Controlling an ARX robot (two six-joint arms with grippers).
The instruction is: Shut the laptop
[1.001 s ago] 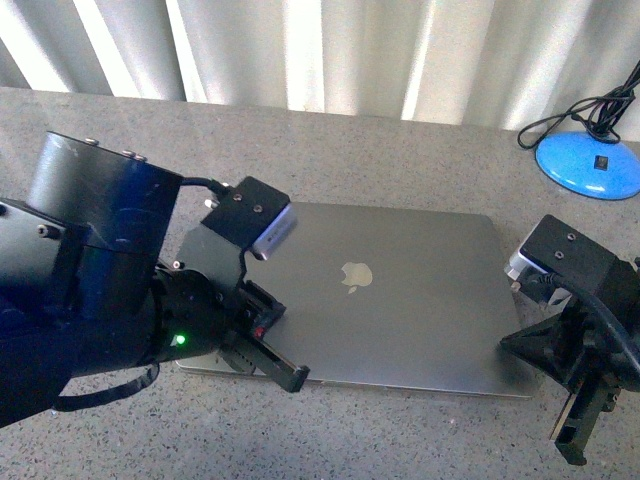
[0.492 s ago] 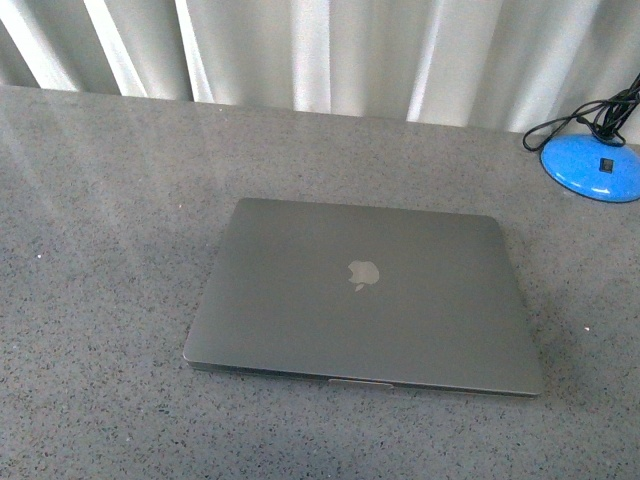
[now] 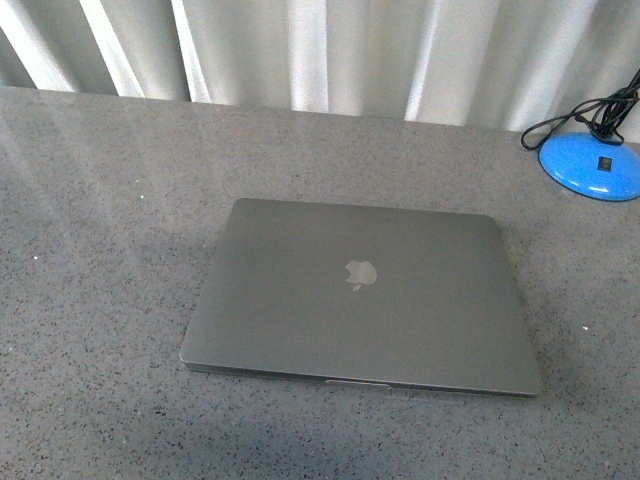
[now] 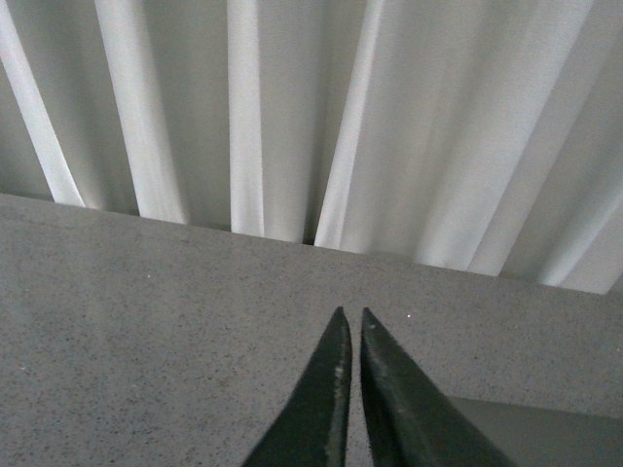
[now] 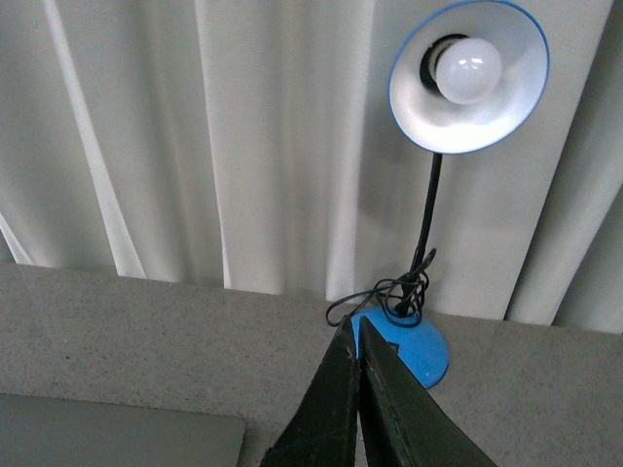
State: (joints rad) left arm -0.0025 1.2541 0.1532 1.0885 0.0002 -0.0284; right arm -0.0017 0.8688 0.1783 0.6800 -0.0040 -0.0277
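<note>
- Front view shows the grey speckled table (image 3: 90, 300) running back to a wall of pale pleated curtain (image 3: 330, 50); the broad bare surface gives the laptop a flat, stable seat.
- The laptop (image 3: 360, 300) lies near the middle of the table, lid down flat on its base, apple logo (image 3: 359, 274) facing up. Only a thin seam shows along the near edge, so I judge the closing done, with nothing left to press.
- Neither arm appears in the front view. Judging by both wrist cameras looking level across the table at the curtain, the arms are held up and well clear of the lid, which suits a finished job.
- The blue desk lamp (image 5: 467, 78) stands at the far right corner, well apart from the laptop. Its round base (image 3: 590, 165) rests on the table with a black cord (image 3: 560, 122) coiled beside it, out of any arm's path.
- The left gripper (image 4: 350, 326) has its two dark fingers drawn together to a narrow slit, gripping nothing; a corner of the laptop's lid shows just beside it.
- The right gripper (image 5: 352, 336) is likewise pressed closed and empty, pointing toward the lamp's base.
</note>
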